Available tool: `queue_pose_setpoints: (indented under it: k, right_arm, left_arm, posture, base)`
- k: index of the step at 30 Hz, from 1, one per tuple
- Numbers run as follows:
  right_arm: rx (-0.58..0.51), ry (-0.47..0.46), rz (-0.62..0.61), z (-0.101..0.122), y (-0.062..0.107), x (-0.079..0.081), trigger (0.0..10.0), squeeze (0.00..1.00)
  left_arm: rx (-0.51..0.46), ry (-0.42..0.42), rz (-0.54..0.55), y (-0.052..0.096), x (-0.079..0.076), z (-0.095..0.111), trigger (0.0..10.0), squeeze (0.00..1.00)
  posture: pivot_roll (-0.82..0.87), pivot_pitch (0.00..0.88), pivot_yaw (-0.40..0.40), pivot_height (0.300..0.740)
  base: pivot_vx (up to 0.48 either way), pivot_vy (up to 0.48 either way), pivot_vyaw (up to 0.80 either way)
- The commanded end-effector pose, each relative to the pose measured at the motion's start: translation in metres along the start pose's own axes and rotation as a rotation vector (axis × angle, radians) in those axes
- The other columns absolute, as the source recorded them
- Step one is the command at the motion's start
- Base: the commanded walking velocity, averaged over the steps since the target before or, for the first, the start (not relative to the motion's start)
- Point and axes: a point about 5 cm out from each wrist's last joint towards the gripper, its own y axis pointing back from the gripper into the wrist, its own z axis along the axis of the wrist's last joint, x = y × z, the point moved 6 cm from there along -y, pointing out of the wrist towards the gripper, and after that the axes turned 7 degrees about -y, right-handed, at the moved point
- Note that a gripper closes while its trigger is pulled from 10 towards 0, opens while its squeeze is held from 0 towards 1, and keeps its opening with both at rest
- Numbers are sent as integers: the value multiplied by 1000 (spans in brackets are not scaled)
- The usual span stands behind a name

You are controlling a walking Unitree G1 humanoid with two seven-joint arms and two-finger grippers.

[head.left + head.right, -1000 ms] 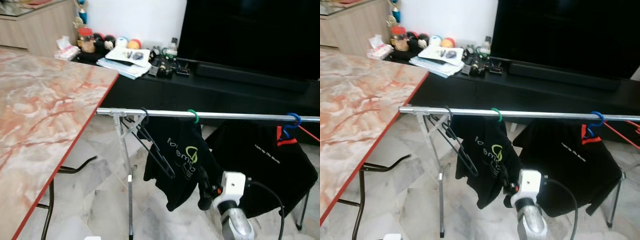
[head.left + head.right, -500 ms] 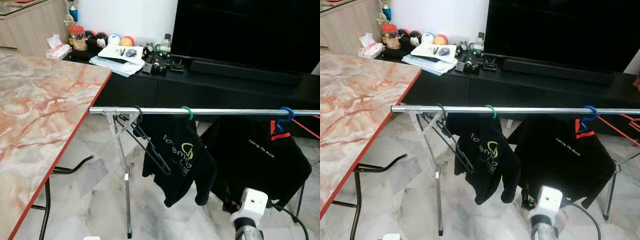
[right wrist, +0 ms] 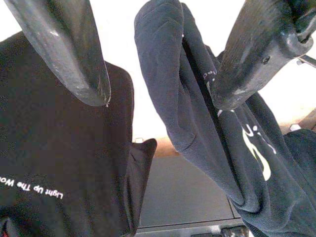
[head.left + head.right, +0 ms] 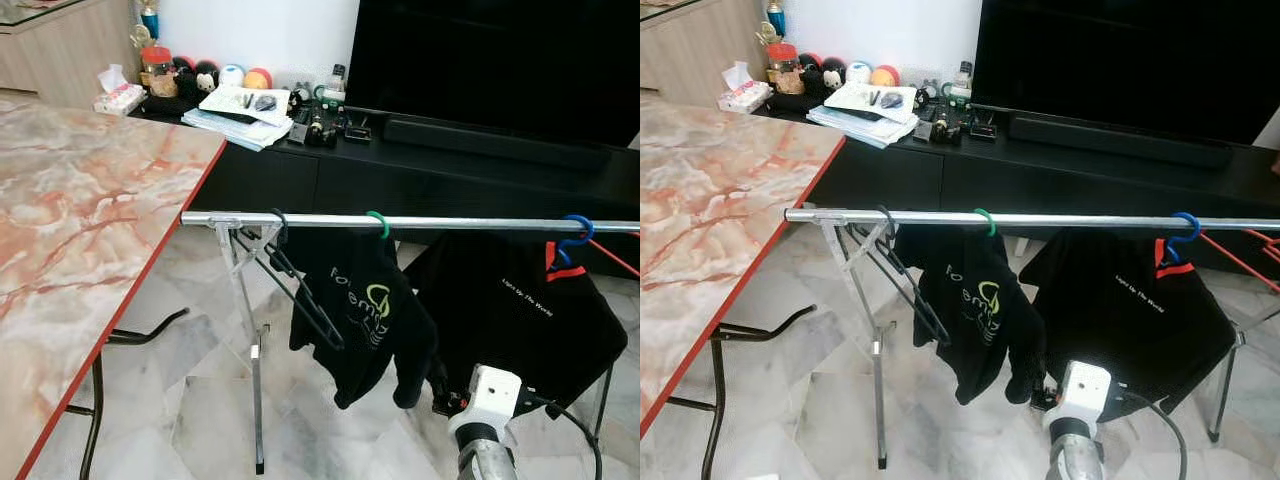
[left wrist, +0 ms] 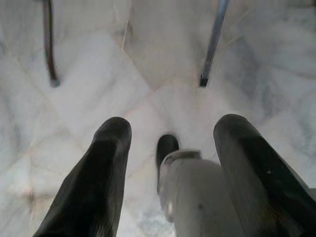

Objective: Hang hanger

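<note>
Since a moment ago the right gripper (image 3: pixel 158 84) has sunk a little beneath the rail (image 4: pixel 400 221), fingers (image 3: pixel 74 54) spread apart around empty air by the dark shirt (image 4: pixel 365 310). An empty black hanger (image 4: pixel 300 290) hangs on the rail beside the marble table (image 4: pixel 90 210). Left gripper (image 5: pixel 173 163) points at the floor, fingers spread

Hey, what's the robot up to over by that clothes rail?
The robot faces a silver clothes rail holding an empty black hanger and two black T-shirts, one on a green hanger, one on a blue hanger. Its right claw is open, empty, and held just below the nearer black shirt. The left claw hangs open over the marble floor.
</note>
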Motion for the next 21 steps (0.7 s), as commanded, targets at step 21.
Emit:
queue_pose_setpoints:
  k: [21]
  right_arm:
    - [9, 17, 32, -2, 5, 3, 10000, 0]
  left_arm:
    - [-665, -172, -187, 71, 11, 111, 10000, 0]
  posture:
    - [86, 46, -69, 740]
  base:
    - [0, 0, 0]
